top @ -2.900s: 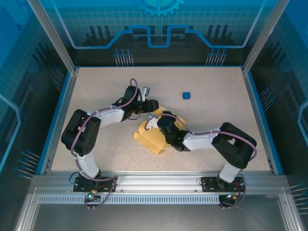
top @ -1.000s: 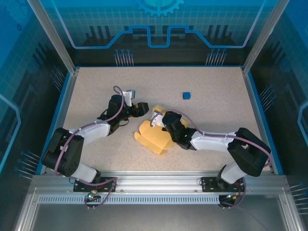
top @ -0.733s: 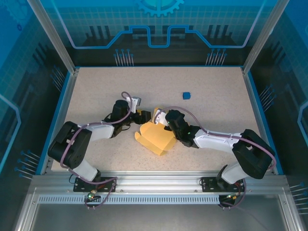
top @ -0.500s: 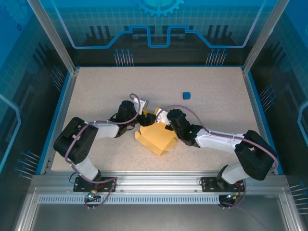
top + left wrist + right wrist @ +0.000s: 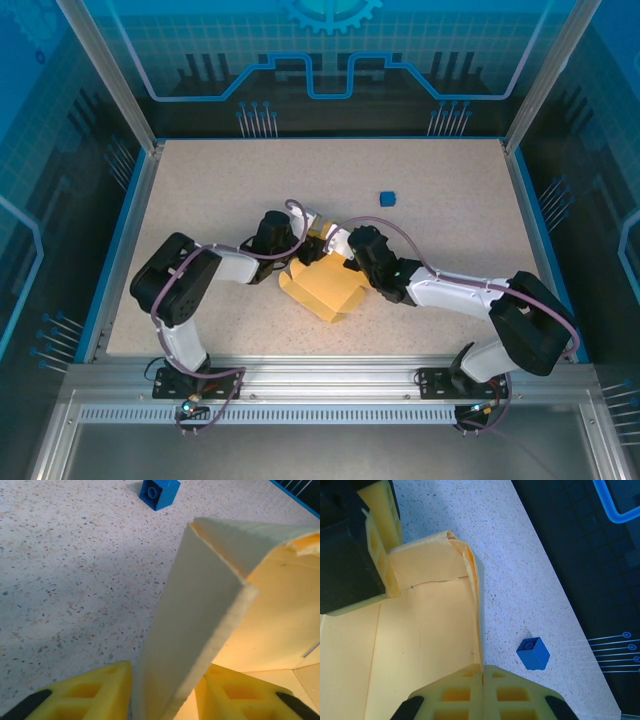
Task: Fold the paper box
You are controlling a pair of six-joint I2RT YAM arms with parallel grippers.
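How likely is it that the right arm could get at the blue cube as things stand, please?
Probably yes, though not at once: the blue cube lies close beside the right claw with bare table between, but that claw is shut on the paper box's edge and must let go first.

Box (image 5: pixel 420 630): thin paper card, pale yellow, matt, one corner rough. Fingers (image 5: pixel 450 696): yellow plastic, smooth, slight sheen. Cube (image 5: pixel 533 654): blue plastic, glossy. Table (image 5: pixel 520 580): speckled, matt, finely grained. Frame (image 5: pixel 330 378): bare brushed metal, satin.
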